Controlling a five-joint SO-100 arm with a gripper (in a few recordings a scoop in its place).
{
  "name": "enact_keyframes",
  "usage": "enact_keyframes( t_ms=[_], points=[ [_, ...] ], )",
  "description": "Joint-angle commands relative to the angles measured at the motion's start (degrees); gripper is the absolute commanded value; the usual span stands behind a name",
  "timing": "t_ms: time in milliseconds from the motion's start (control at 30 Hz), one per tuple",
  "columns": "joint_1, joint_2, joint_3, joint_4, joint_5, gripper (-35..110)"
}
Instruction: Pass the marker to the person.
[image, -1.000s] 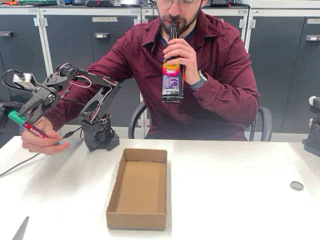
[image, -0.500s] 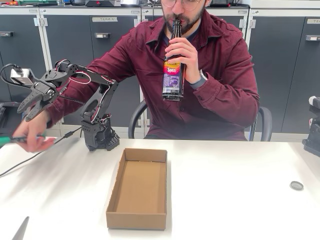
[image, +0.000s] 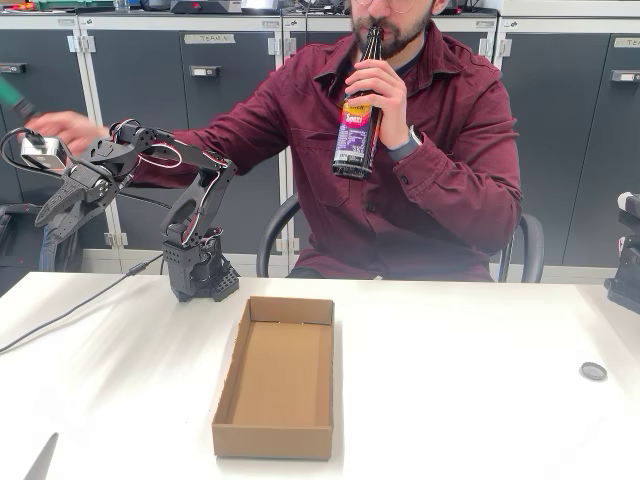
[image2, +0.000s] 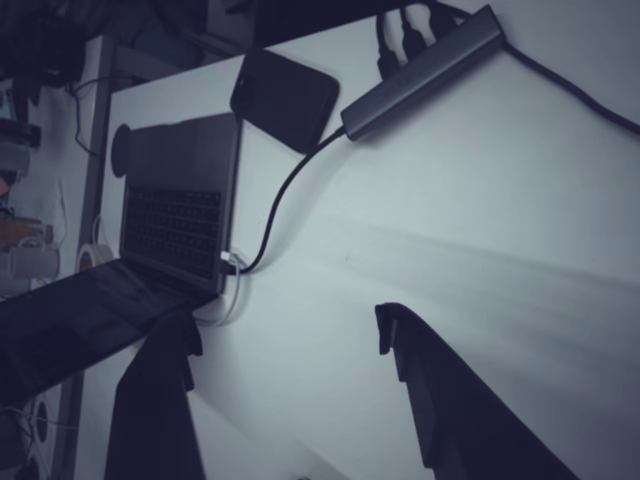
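Observation:
The marker (image: 9, 97) shows as a blurred green end at the far left edge of the fixed view, held in the person's (image: 420, 150) raised hand (image: 60, 128). That hand is just above and behind the arm's wrist. My gripper (image: 50, 222) hangs below it, pointing down-left over the table's left side, open with nothing in it. In the wrist view the gripper (image2: 285, 325) has its two dark fingers spread apart over the bare white table (image2: 480, 200). The person's other hand holds a brown bottle (image: 355, 125) at the mouth.
An open cardboard tray (image: 278, 375) lies mid-table in front of the arm's base (image: 198, 270). A small round cap (image: 593, 371) sits at the right. Ahead of the gripper lie a laptop (image2: 175, 215), a dark phone (image2: 285, 98) and a cabled hub (image2: 420, 70).
The person's hand pulled the marker away from my gripper near the table, then swung it up to the upper left. The gripper stays open and empty. The bottle shifted slightly right.

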Motion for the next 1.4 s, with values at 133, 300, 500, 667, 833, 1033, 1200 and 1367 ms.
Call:
enact_keyframes(
  t_ms=[133,300,500,667,833,1033,1200,1367],
  points=[
    [-0.2,1.4,-1.9,-0.4,-1.0,39],
    [0.0,1.4,-1.2,-0.9,-1.0,39],
    [0.3,1.5,-1.1,-1.2,-1.1,39],
    [0.3,1.6,-1.1,-1.1,-1.1,39],
    [0.4,1.6,-1.4,-0.7,-1.1,39],
    [0.4,1.6,-1.1,-0.8,-1.1,39],
    [0.5,1.5,-1.1,-0.9,-1.1,39],
    [0.6,1.4,-1.2,-1.1,-1.1,39]
  ],
)
